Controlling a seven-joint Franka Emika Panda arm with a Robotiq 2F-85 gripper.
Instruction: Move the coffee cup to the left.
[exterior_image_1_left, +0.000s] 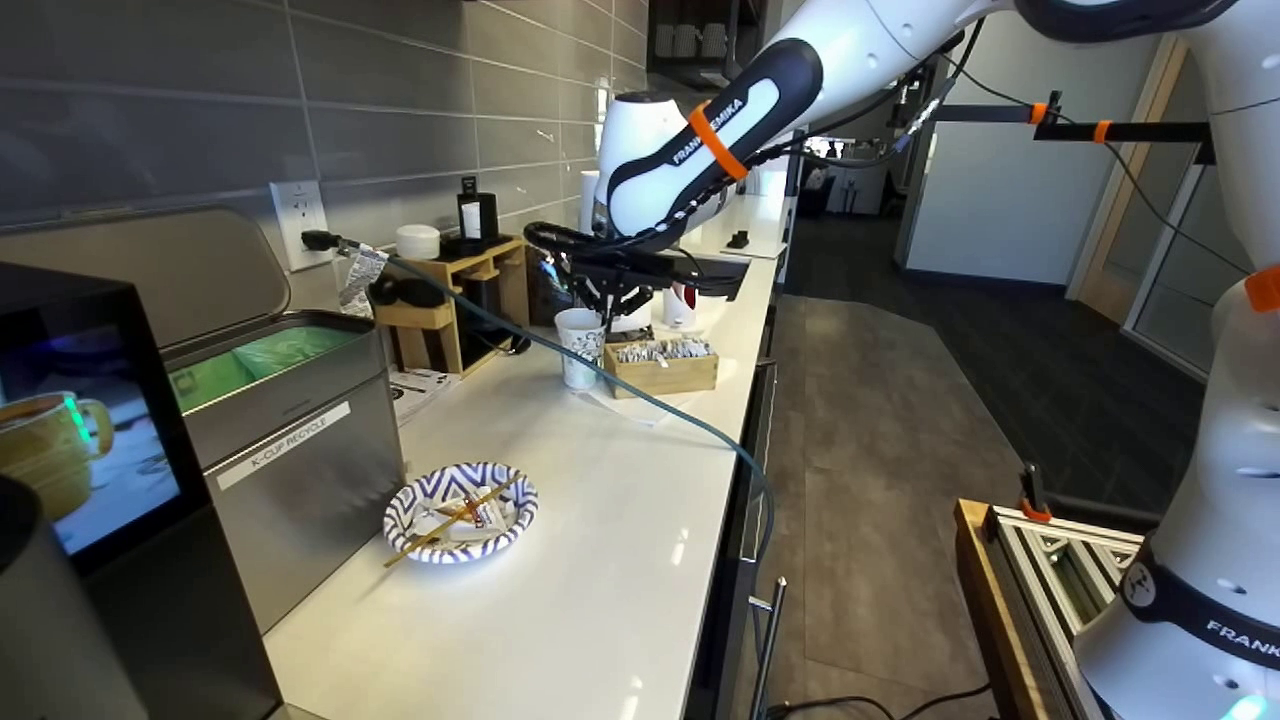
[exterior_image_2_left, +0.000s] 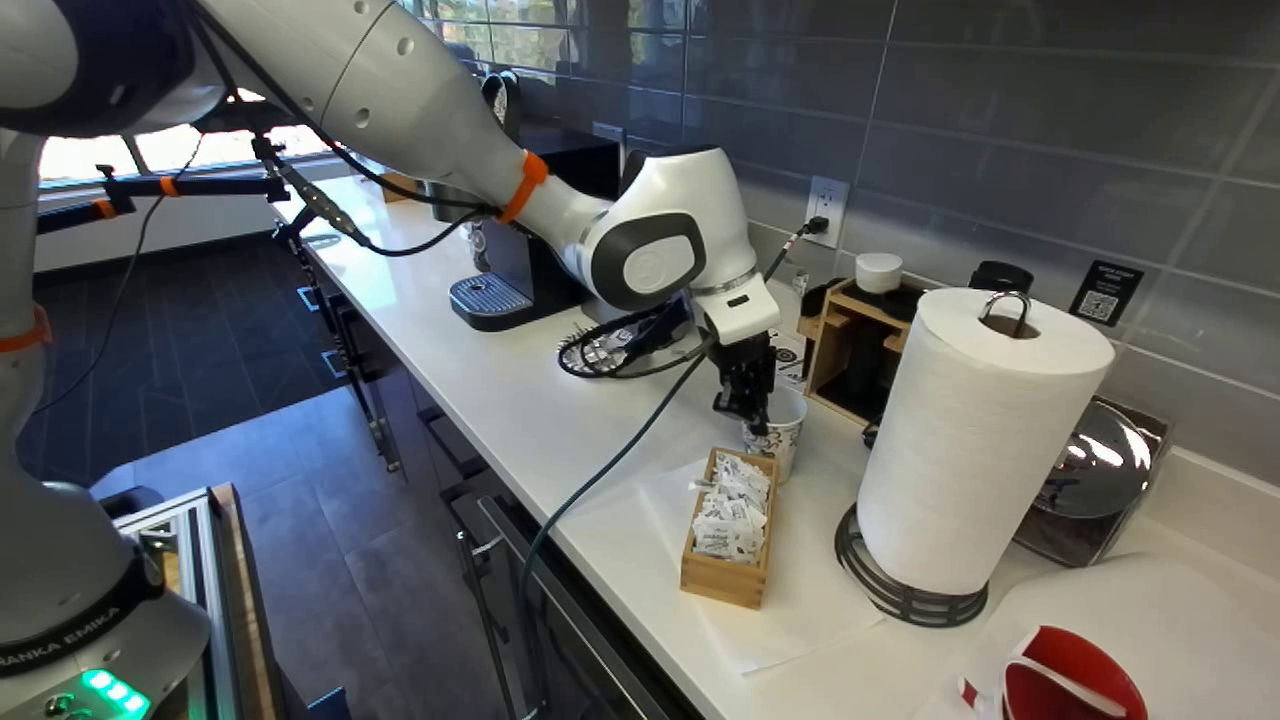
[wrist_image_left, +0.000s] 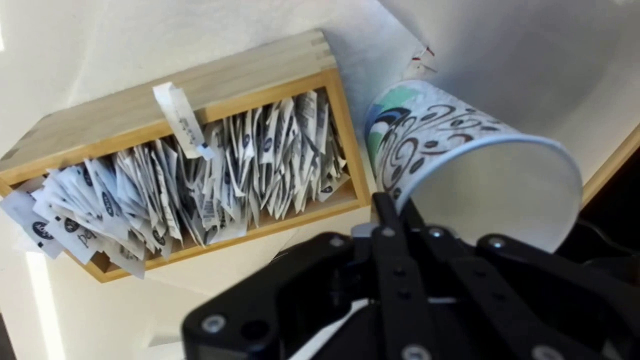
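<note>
The coffee cup (exterior_image_1_left: 580, 350) is a white paper cup with dark swirls. It is upright beside the wooden packet box, at or very near the counter top; I cannot tell if its base touches. It also shows in an exterior view (exterior_image_2_left: 785, 440), partly behind the gripper and the box, and at the right of the wrist view (wrist_image_left: 435, 132), its mouth facing the camera. My gripper (wrist_image_left: 397, 202) is shut on the cup's wall at the rim, one finger inside and one outside. The gripper also shows in both exterior views (exterior_image_1_left: 607, 308) (exterior_image_2_left: 752, 415).
The wooden box (exterior_image_1_left: 660, 375) of packets stands close beside the cup. A wooden shelf (exterior_image_1_left: 450, 300), a paper-towel roll (exterior_image_2_left: 985, 450), a patterned bowl (exterior_image_1_left: 460, 512) and a recycle bin (exterior_image_1_left: 300, 470) stand on the counter. A blue-green cable (exterior_image_1_left: 660, 405) hangs across the counter.
</note>
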